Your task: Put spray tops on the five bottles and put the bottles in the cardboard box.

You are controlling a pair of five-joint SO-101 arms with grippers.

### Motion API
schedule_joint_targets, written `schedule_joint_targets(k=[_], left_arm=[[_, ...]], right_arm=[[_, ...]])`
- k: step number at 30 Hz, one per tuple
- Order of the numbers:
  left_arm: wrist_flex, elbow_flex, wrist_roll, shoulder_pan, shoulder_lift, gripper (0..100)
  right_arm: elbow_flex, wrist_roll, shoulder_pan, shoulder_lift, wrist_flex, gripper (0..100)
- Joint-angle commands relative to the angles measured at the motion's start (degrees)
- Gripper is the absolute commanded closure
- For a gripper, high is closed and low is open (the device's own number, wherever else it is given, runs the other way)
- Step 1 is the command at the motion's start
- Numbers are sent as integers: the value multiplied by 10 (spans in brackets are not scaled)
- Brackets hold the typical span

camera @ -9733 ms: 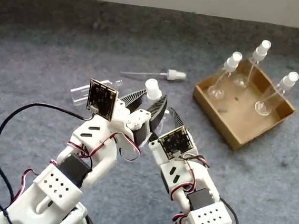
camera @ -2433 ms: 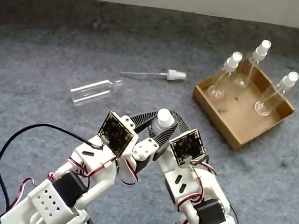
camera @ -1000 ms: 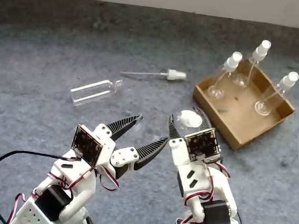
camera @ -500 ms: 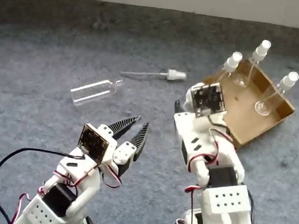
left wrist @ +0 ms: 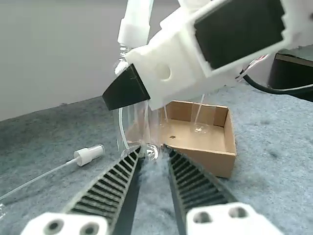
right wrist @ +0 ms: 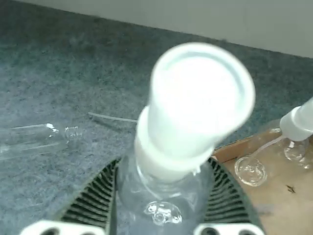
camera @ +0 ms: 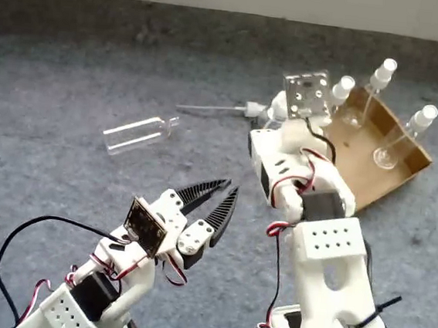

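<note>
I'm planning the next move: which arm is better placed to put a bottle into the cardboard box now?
Right. The right end effector holds the capped bottle close to the cardboard box; the left end effector is empty and farther from it.

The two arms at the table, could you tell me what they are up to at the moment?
The right gripper holds a capped bottle upright just beside the cardboard box, not yet inside it. Three capped bottles already stand in the box. The last bottle lies uncapped on the grey mat, with a loose spray top lying apart from it. The left gripper is open and empty above the mat.
</note>
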Motion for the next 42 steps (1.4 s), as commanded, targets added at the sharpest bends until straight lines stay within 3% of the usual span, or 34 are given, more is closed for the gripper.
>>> schedule_joint_targets(k=[1,15,20,25,33,42], left_arm=[[-13,11,4,10,-1,994],[-13,11,4,10,-1,994],[-13,11,4,10,-1,994],[-13,11,4,9,-1,994],[4,11,3,9,-2,994],[7,11,3,9,-4,994]], right_arm=[[-97,-5,17,2,45,919],[-116,-3,233,3,46,921],[-21,-3,272,4,-63,920],[94,-3,283,4,-209,920],[187,-3,284,8,-345,920],[206,44,283,9,-376,919]])
